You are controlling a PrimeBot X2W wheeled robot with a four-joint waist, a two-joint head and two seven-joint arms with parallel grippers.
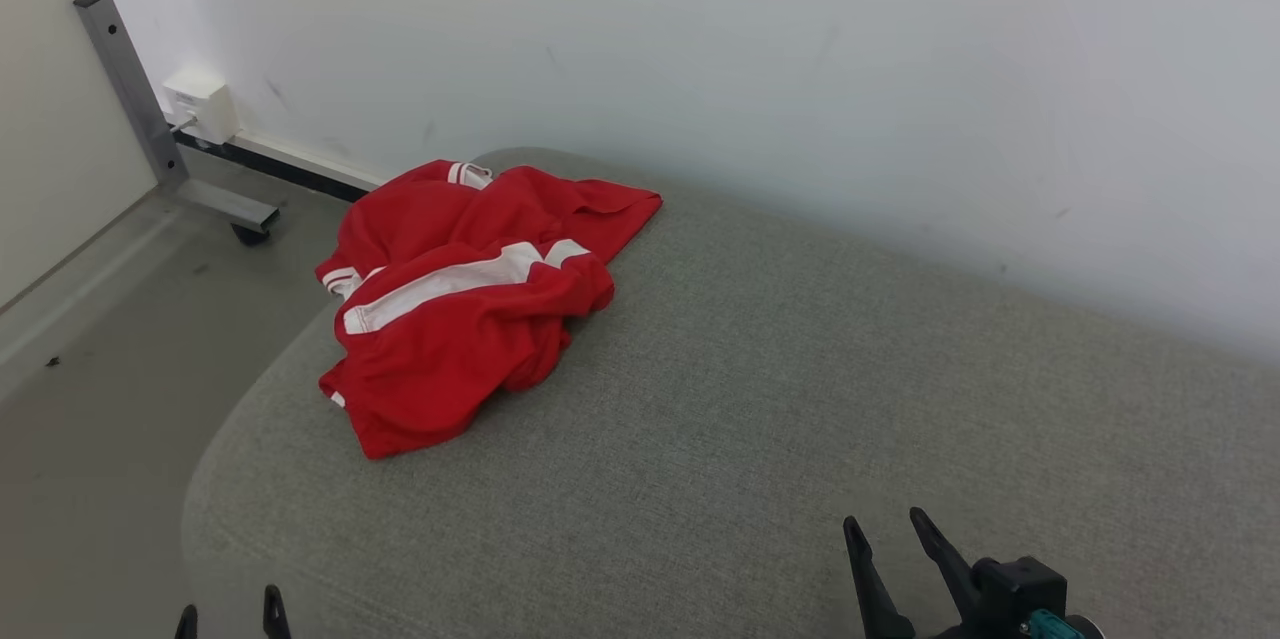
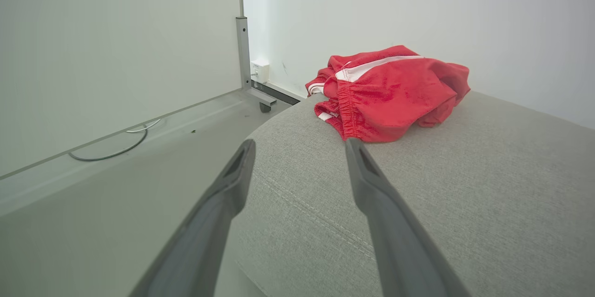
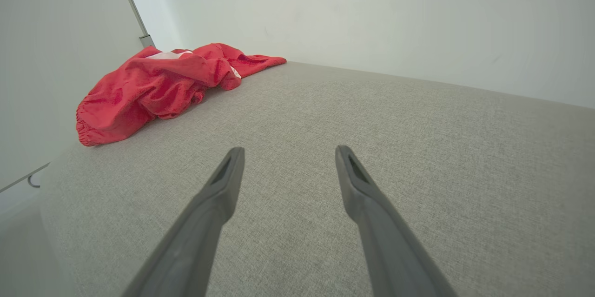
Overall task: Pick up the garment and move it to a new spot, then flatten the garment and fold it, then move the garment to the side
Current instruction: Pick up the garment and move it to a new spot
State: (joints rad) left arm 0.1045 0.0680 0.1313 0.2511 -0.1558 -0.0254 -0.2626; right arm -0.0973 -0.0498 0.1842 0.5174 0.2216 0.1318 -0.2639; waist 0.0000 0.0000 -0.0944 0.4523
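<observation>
I'm looking over the grey cushion [image 1: 800, 369], where the red garment [image 1: 460, 309] is lying crumpled near its far-left corner. My right gripper [image 1: 884, 523] and left gripper [image 1: 228, 611] are hovering wide and empty, well apart from it. I'm judging pickup not yet begun, so I'm planning a reach forward-left.

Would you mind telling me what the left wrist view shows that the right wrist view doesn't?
Left wrist view: the open left gripper, a white wall socket and a caster wheel on the floor. Right wrist view: the open right gripper above the grey cushion. Both: the crumpled red garment, the grey cushion and the white wall.
</observation>
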